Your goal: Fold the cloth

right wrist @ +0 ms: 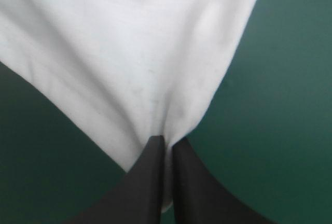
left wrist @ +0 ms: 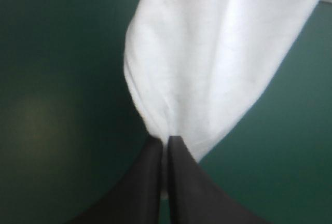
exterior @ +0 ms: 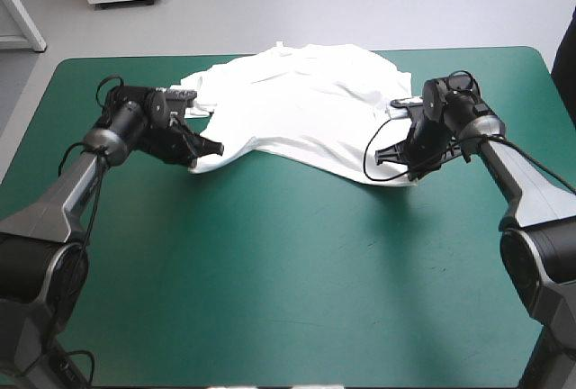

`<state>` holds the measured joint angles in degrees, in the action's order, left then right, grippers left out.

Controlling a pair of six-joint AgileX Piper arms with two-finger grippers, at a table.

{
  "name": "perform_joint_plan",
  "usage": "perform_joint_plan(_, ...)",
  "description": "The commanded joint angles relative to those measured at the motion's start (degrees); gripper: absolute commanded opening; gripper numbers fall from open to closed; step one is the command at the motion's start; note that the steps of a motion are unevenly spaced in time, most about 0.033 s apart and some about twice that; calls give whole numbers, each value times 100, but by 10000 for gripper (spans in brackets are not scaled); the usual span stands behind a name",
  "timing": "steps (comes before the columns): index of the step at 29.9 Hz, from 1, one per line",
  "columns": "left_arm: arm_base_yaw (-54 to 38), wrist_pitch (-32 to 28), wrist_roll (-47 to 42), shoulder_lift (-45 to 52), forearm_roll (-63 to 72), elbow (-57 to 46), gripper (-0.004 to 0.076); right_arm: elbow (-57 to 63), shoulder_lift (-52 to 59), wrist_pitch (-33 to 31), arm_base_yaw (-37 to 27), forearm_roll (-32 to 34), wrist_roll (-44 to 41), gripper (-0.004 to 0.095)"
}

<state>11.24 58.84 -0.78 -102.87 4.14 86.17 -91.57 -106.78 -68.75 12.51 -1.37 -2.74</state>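
Note:
The white T-shirt [exterior: 297, 101] lies spread across the far middle of the teal-green table, its near hem curving between the two arms. My left gripper [exterior: 205, 149] pinches the near left corner of the T-shirt [left wrist: 207, 63], black fingers all but closed with cloth between them. At the near right corner my right gripper [exterior: 385, 152] is shut on the T-shirt [right wrist: 129, 63] the same way. Both corners look drawn into folds at the fingertips.
Bare teal-green cover [exterior: 288, 281] stretches from the shirt's near hem to the table's front edge. The right arm's cable loops beside the shirt's right corner. The shirt's collar end reaches the far edge of the table [exterior: 288, 49].

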Motion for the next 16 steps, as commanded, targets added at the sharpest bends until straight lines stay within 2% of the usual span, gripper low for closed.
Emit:
perform_joint_plan(1, 17, -516, -40, 904, 223, -1174, -22, 630, 750, 226, -2, -57, 25, 0)
perform_joint_plan(7, 17, -695, -15, 2012, 240, -2813, -22, 2324, 1809, 384, -2, -91, 37, 0)
perform_joint_plan(12, 17, -390, -15, 3028, 253, -3784, -22, 3212, 2537, 126, -2, -401, 229, 0)
perform_joint_plan(16, 17, 74, -15, 3834, 397, -4347, -22, 3623, 2999, -316, -2, -501, 274, 0)
